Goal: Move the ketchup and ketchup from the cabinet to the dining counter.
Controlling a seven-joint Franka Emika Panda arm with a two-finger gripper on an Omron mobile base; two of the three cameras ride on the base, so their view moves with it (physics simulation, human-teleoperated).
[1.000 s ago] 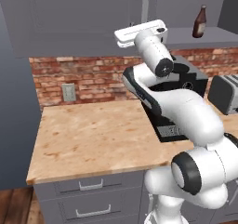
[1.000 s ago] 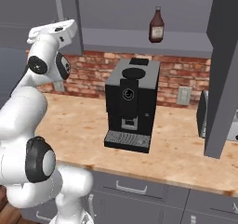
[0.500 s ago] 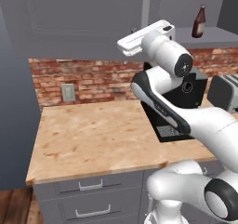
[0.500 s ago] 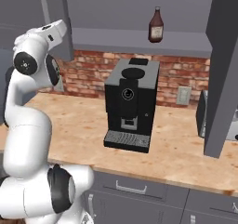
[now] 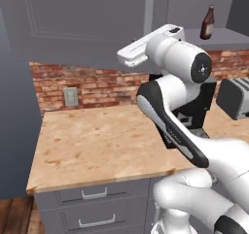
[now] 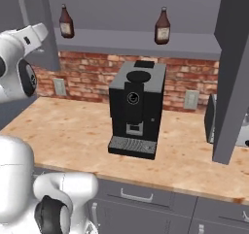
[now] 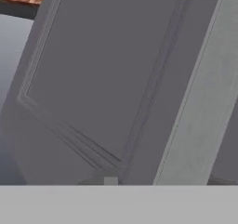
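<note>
Swinging left, tool (image 5: 130,57) now faces cabinet door (image 7: 107,79), partly open; near ketchup (image 6: 66,22) & far ketchup (image 6: 162,26) unpicked on shelf (image 6: 116,36).

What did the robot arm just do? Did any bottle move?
The arm swung to its left, bringing its hand up to the partly open cabinet door. That uncovered the left ketchup bottle in the right base view. Nothing was picked up. Both it and the right ketchup bottle stayed on the shelf; the coffee machine stayed put.
</note>
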